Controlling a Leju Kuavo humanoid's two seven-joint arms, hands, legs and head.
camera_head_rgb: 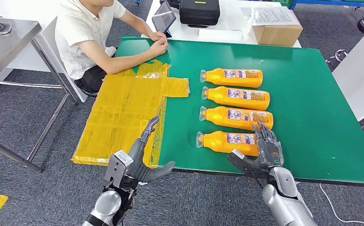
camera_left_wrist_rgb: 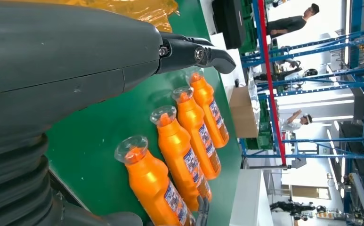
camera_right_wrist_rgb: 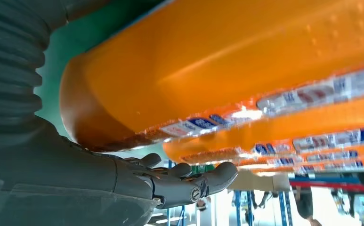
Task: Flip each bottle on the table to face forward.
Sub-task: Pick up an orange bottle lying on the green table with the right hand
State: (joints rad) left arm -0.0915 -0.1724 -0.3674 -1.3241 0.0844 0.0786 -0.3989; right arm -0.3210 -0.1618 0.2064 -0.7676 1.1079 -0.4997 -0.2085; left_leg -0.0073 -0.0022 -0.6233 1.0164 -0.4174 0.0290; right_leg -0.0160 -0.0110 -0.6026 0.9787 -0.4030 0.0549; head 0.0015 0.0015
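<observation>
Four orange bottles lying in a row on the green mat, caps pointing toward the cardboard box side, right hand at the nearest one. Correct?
One thing is off: the caps point away from the cardboard box, toward the yellow taped patch, as the head view shows. The rest holds: four orange bottles lie in a row on the green mat, and the right hand is at the nearest bottle.

The left arm enters at the lower left of the head view, its left hand [camera_head_rgb: 140,160] lifted with fingers spread, one reaching up and the thumb pointing to the right; it holds nothing. The right arm rises from the lower right, its right hand [camera_head_rgb: 260,153] with dark fingers upright and slightly apart and the thumb stretched out toward the left, nothing plainly in its grasp.
</observation>
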